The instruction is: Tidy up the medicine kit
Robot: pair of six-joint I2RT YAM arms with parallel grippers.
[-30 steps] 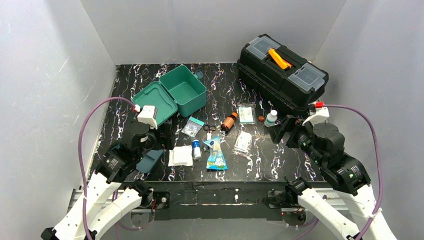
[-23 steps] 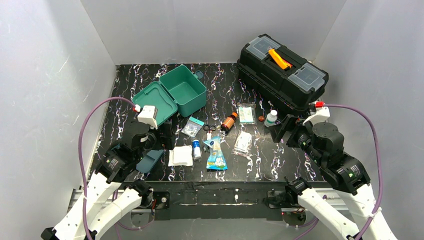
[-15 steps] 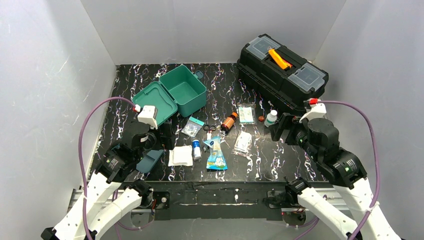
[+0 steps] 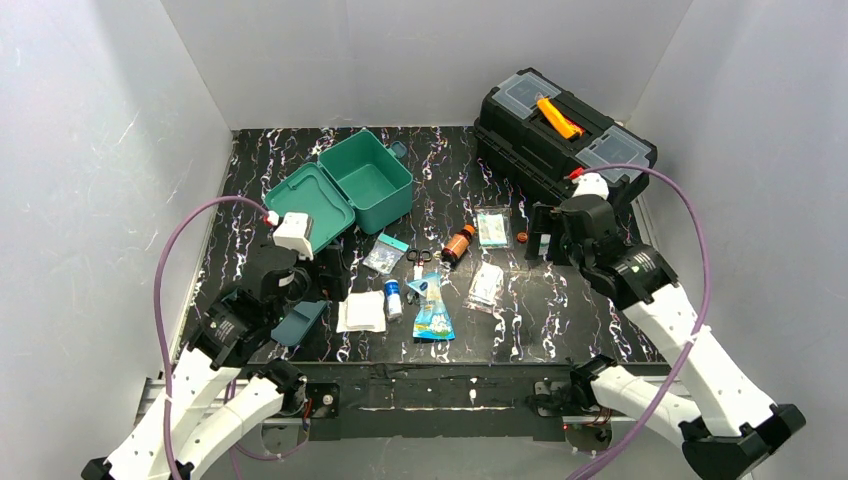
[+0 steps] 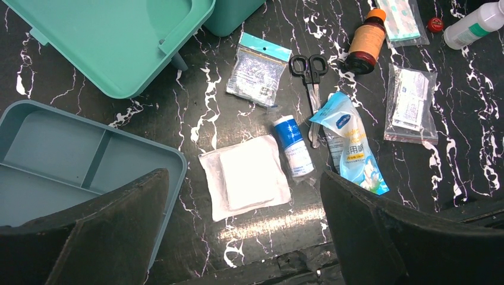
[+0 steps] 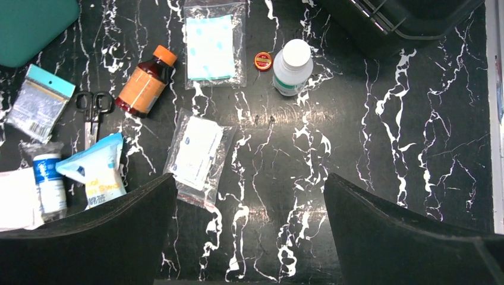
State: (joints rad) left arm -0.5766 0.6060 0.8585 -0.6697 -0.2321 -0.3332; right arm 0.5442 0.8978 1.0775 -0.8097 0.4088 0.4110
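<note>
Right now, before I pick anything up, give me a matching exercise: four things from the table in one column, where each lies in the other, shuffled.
Things
1. scissors
2. white bottle
3. gauze pad
4. tray

Places
a. next to the small red cap
b. handles toward the brown bottle, blades by the blue pouch
c. lying outside the green box
d. flat beside the blue-labelled tube

Pairs: 1-b, 2-a, 3-d, 4-c
</note>
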